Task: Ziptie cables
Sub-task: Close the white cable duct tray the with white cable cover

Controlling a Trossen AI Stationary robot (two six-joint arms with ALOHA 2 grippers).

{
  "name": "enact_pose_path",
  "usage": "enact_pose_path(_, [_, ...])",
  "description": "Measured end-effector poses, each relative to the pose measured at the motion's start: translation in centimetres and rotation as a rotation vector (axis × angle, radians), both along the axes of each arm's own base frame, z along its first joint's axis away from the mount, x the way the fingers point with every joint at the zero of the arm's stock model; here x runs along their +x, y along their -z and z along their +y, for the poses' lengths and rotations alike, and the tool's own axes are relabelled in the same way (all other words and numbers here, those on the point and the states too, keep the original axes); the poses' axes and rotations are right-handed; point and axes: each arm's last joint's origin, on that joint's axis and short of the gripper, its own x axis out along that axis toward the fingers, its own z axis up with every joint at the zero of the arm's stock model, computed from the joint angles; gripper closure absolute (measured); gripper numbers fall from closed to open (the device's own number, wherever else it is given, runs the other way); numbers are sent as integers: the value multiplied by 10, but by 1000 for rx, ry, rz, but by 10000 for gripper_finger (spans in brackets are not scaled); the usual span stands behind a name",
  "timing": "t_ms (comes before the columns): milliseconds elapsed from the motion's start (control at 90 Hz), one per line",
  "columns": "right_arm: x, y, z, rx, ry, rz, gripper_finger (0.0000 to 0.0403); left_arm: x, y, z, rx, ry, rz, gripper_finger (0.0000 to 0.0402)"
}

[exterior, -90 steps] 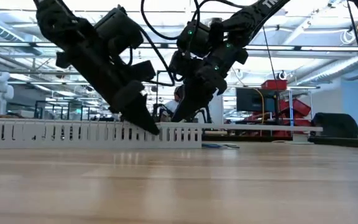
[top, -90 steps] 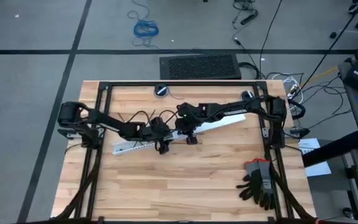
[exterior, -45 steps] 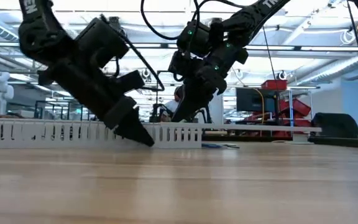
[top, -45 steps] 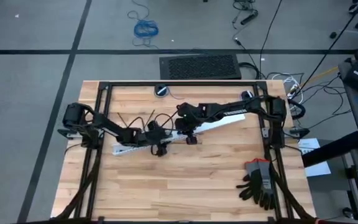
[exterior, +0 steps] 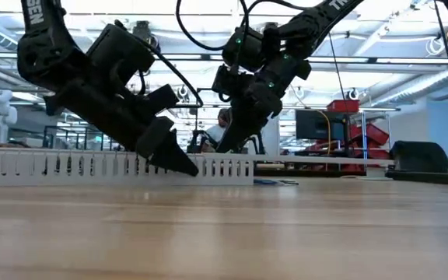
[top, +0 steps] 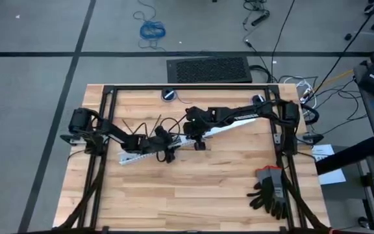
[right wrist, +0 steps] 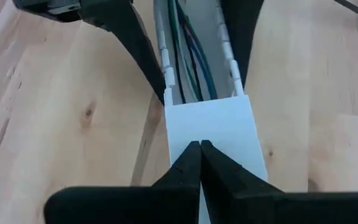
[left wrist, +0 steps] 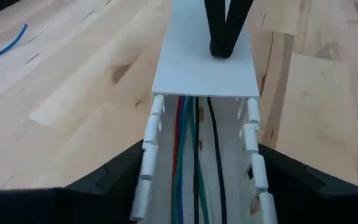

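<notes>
A white slotted duct [top: 141, 155] lies slantwise across the table's middle. The cables [left wrist: 191, 155], thin red, blue, green and black wires, run inside its open part. A white lid [right wrist: 213, 124] covers the duct's right part. My left gripper [left wrist: 201, 149] is open, with one finger on each side of the open duct just left of the lid's end. My right gripper [right wrist: 199, 144] is shut, its tips on the lid. Thin dark strips [top: 128, 125], perhaps zipties, lie beyond the left arm. My left gripper has its fingers [left wrist: 120, 177] close along the duct's two slotted walls, slanting down from the table's left; I cannot tell whether they touch the walls. My right gripper presses its shut fingertips down on the lid's top [right wrist: 211, 134], near the lid's left end. It slants down from the table's right, along the duct. The lid lies flat on the duct.
Black gloves [top: 270, 192] lie at the near right corner. Black frame rails [top: 284, 140] run along the table's sides and far edge. A blue wire [left wrist: 5, 46] lies on the wood beside the duct. Bare wood spreads toward the near edge.
My left gripper has sunk toward the table at the duct and tipped flatter, shifting slightly toward the table's left. The duct, lid and right gripper have stayed put.
</notes>
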Motion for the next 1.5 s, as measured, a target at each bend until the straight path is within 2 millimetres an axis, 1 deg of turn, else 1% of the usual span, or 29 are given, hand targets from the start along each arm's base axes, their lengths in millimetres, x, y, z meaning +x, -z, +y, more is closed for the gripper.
enact_pose_path(222, [10,-4,12,-4,-1,-89,403,0,0,0,16,12,8,170])
enact_pose_path(433, [10,-6,12,-9,2,-102,403,0,0,0,10,29,12,170])
enact_pose_path(644, [4,-20,8,-36,23,-117,403,1,0,0,9,77,20,169])
enact_pose_path(744, [2,-29,3,-40,36,-133,403,1,1,2,14,107,28,158])
enact_pose_path(911, [-6,-35,0,-44,43,-96,403,4,0,7,28,147,44,137])
enact_pose_path(989, [-8,-37,-1,-41,45,-80,403,9,-3,10,33,175,41,132])
enact_pose_path(1167, [-12,-35,0,-34,45,-38,403,17,-12,11,55,197,22,130])
enact_pose_path(1289, [-12,-35,0,-34,45,-36,403,15,-23,10,38,168,25,130])
enact_pose_path(1400, [-12,-36,0,-35,45,-41,403,9,-34,6,15,160,34,130])
enact_pose_path(1500, [-11,-36,0,-36,45,-46,403,3,-36,1,6,150,89,130])
